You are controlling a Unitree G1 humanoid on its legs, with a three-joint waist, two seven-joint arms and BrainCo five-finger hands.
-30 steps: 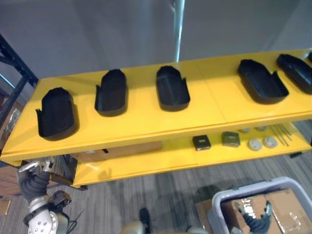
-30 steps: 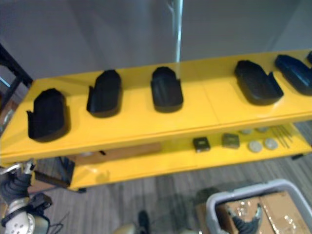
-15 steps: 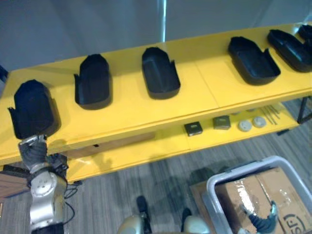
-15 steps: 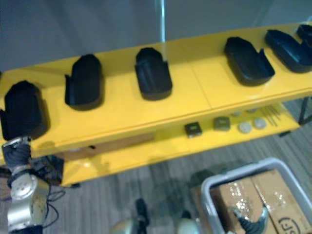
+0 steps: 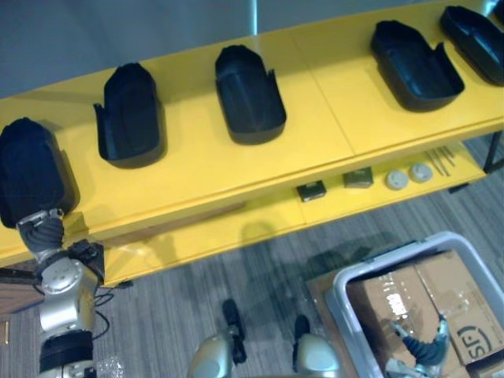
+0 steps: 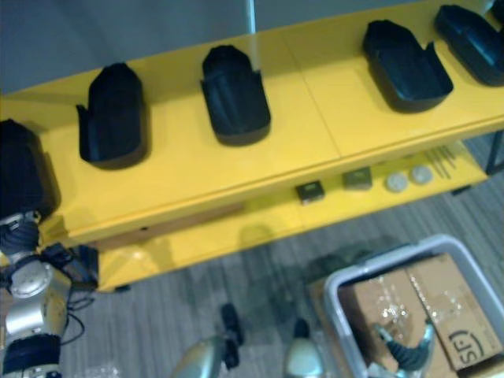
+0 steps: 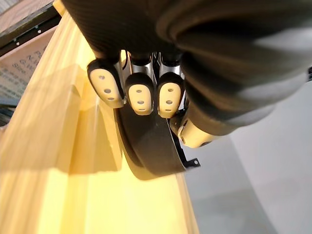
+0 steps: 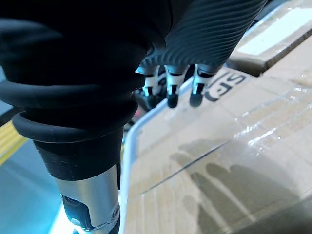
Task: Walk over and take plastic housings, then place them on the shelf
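Your left hand (image 7: 141, 92) is at the left end of the yellow shelf (image 5: 197, 169), fingers and thumb curled round the rim of the leftmost housing (image 5: 30, 169). It is a matte black plastic shell, rounded at one end like a scoop, resting on the smooth glossy top board. Five more housings (image 5: 128, 114) (image 5: 250, 94) (image 5: 415, 64) (image 5: 475, 41) of the same shape lie in a spaced row along that board, open sides up. Small square and round parts (image 5: 358, 178) sit on the lower board. Your right hand (image 8: 170, 92) hangs with fingers straight and apart, holding nothing, over a taped cardboard box (image 5: 394, 295) inside a grey plastic bin (image 5: 346, 283).
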